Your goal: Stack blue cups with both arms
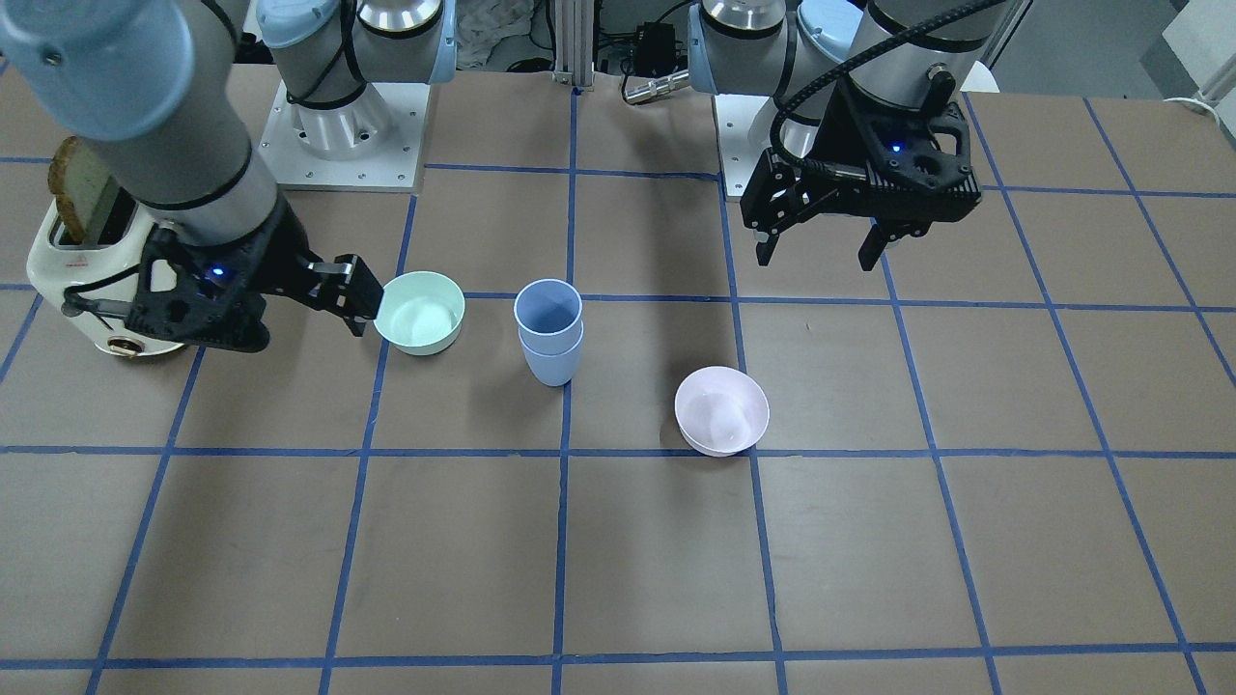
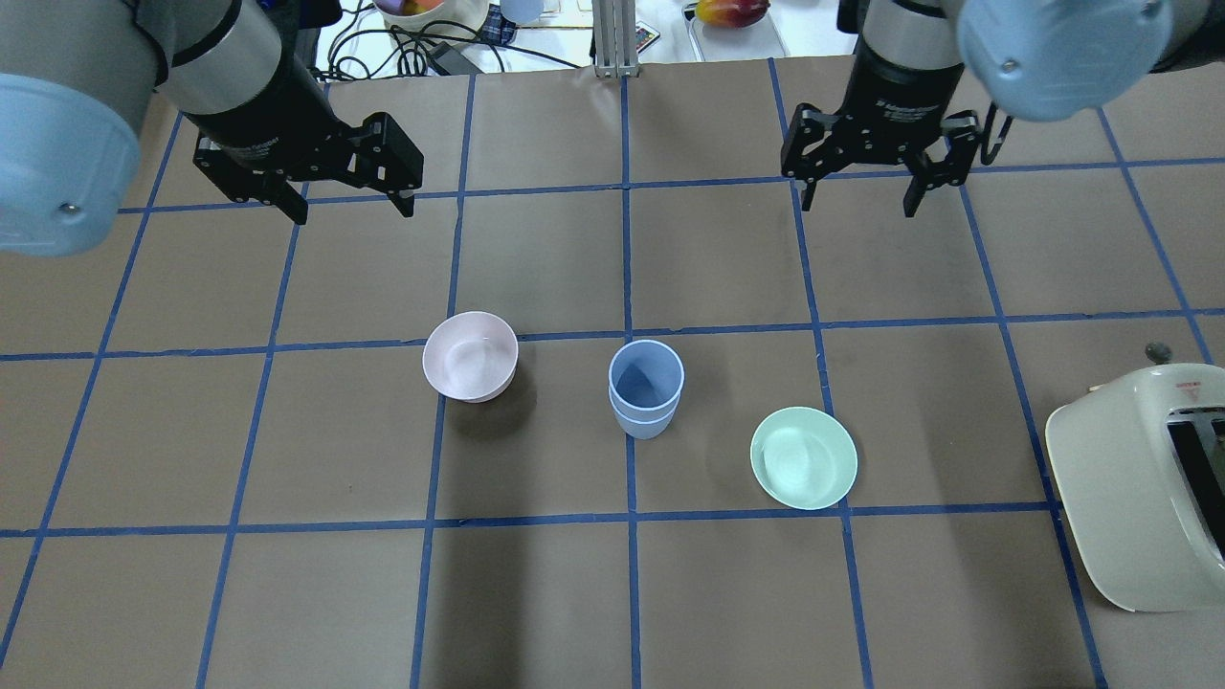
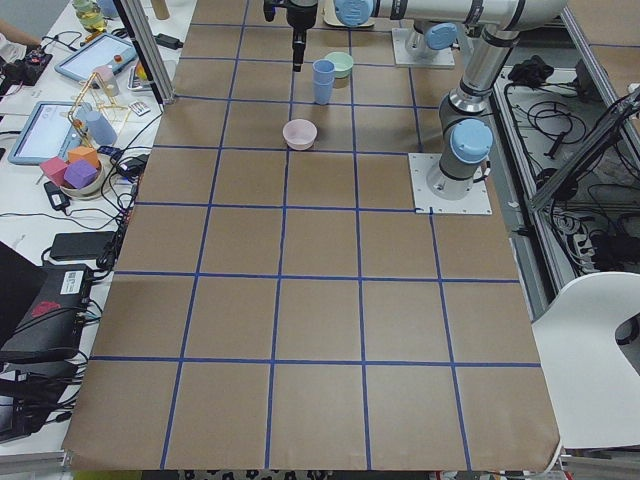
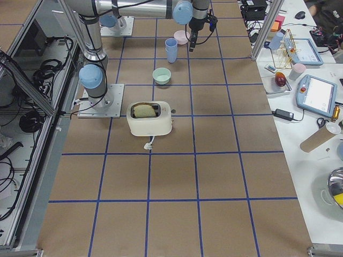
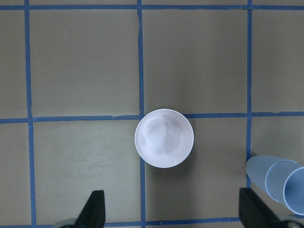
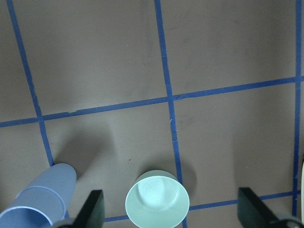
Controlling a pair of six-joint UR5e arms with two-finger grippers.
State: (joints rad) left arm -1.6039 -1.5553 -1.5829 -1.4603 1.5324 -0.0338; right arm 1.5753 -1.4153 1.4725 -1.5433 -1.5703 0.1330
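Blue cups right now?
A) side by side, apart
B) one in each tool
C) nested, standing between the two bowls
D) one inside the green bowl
C: the blue cups stand nested as one stack between the pink bowl and the green bowl.

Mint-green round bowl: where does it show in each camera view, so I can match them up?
Front-facing: mint-green round bowl left of centre.
Overhead: right of centre, lower.
Exterior left: top centre, just beyond the stacked pale-blue cups.
Exterior right: upper middle, nearer than the cups.
Left wrist: not in view.
Right wrist: bottom centre.
Shared landmark: the stacked pale-blue cups, beside it.
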